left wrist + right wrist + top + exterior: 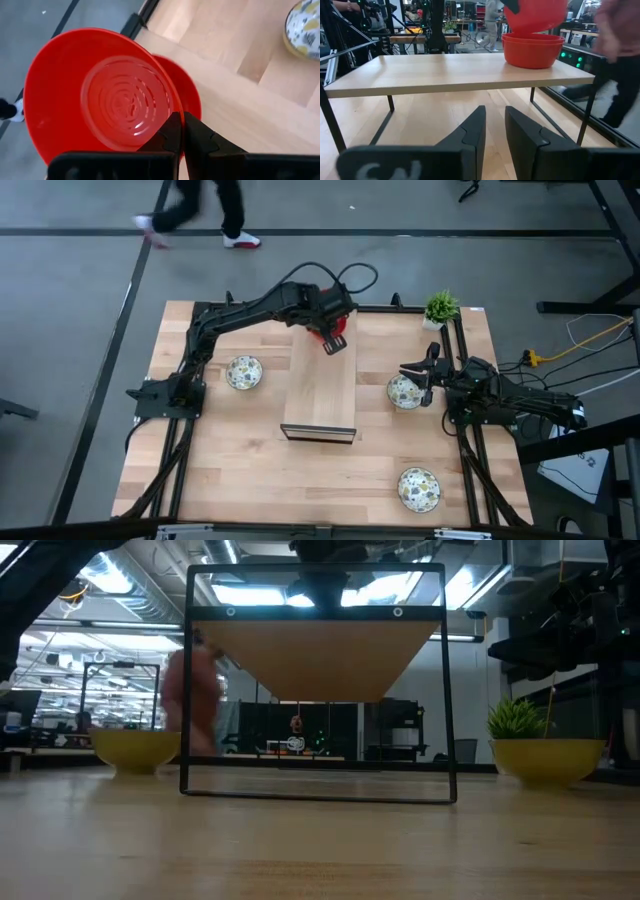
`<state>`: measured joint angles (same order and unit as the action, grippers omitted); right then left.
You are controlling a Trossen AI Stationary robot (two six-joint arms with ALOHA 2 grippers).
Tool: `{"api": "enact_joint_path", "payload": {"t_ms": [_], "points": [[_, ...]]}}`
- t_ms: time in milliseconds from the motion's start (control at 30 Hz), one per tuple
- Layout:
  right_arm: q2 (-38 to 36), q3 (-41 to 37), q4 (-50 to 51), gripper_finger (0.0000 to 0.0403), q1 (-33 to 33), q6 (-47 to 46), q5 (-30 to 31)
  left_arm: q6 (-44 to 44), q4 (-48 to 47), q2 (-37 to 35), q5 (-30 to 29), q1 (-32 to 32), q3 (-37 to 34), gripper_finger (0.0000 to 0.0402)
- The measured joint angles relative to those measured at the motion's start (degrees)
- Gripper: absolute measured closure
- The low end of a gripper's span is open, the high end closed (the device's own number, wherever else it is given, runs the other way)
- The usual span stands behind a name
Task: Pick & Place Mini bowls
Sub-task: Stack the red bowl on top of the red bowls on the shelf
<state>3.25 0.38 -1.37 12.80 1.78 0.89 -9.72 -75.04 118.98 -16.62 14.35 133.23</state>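
My left gripper (331, 337) reaches over the far end of a raised wooden platform (320, 392) and is shut on a glossy red mini bowl (100, 95). That bowl hangs tilted just above stacked red bowls (531, 50), which sit on the platform's far end. Three white patterned bowls rest on the table: one left of the platform (243, 372), one right of it (403, 392), one near the right front (419, 488). My right gripper (426, 377) waits narrowly open beside the right patterned bowl and holds nothing. My left gripper pinches the red bowl by its rim (172, 107), one finger inside the bowl and one outside. The bowl is lifted clear and tilted above the red bowl underneath (192, 95). I cannot tell whether the two bowls touch.
A small potted plant (440, 308) stands at the table's far right corner. The platform stands on thin dark legs (185, 690), with open space under it. A person (200, 210) walks past beyond the table's far edge. Bare wood lies in the near left part of the table (230, 470).
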Motion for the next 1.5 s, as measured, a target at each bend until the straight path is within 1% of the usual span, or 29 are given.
{"api": "enact_joint_path", "payload": {"t_ms": [633, 833, 1367, 1500], "points": [[-0.01, 0.0, 0.0, 0.0328, -0.01, 0.0, 0.0, 0.0, -0.64, 0.0, 0.18, -0.04, 0.0, 0.0398], [0.0, 0.0, 0.0, 0.0328, -0.02, 0.0, -0.02, -0.02, -0.69, 0.0, 3.38, -0.04, 0.0, 0.0398], [-0.02, 0.0, 0.0, 0.0328, 0.0, 0.0, 0.0, -0.02, -1.46, 0.0, 2.86, -0.04, 0.0, 0.0398], [0.0, 0.0, 0.02, 0.0328, -0.01, 0.0, -0.02, -0.02, -2.63, 0.0, 2.69, -0.04, 0.0, 0.0389]]}}
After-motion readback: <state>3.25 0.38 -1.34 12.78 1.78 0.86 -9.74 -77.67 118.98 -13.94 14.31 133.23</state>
